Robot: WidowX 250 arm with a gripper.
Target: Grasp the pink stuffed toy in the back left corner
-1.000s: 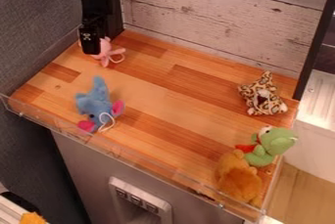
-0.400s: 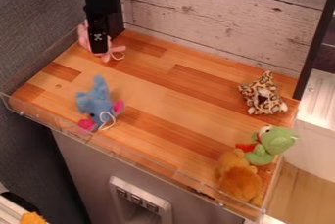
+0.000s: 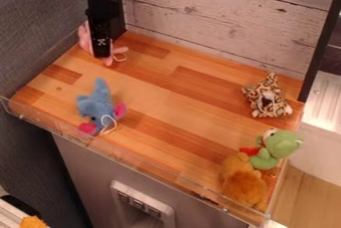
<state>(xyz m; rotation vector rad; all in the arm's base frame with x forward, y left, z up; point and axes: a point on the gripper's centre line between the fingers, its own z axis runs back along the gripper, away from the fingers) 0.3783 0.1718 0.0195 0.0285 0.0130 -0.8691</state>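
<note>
Hanging downward with the gripper (image 3: 101,55) right by the pink toy (image 3: 85,38) at the surface's (image 3: 166,82) far left, partly hiding it; no telling the jaws' opening or any hold. Near the clear rim (image 3: 133,160), brown toy (image 3: 245,184) against green toy (image 3: 274,146), probably for support.

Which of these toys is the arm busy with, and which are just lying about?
In hand:
- black gripper, hanging at the pink plush toy

Lying about:
- blue-and-pink plush toy
- leopard-print plush toy
- green plush frog
- orange-brown plush toy, beside the frog
</note>
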